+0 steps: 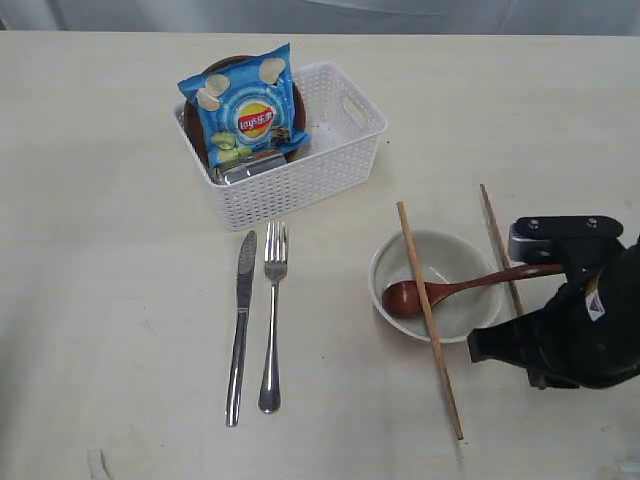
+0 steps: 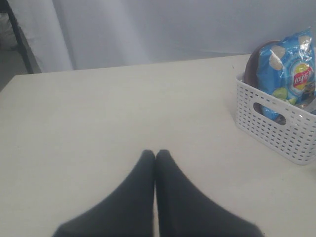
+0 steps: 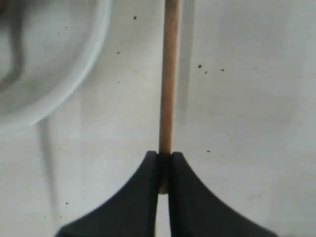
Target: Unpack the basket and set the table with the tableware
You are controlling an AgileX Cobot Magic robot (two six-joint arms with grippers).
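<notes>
So, the white basket [image 1: 300, 192] on the counter [image 1: 100, 250] holds a blue chips bag [image 1: 245, 110], with the dark brown plate [image 1: 232, 63] behind it and the steel cup [image 1: 250, 168] tucked low. The knife [image 1: 240, 325] and fork [image 1: 272, 320] lie side by side just in front. The off-white bowl [image 1: 452, 258] has the wooden spoon [image 1: 405, 298] in it, with one chopstick [image 1: 445, 380] across its rim. The right jaws are clamped on the end of the other chopstick [image 3: 169, 74], just beside the bowl. The left jaws are pinched together, holding nothing.
</notes>
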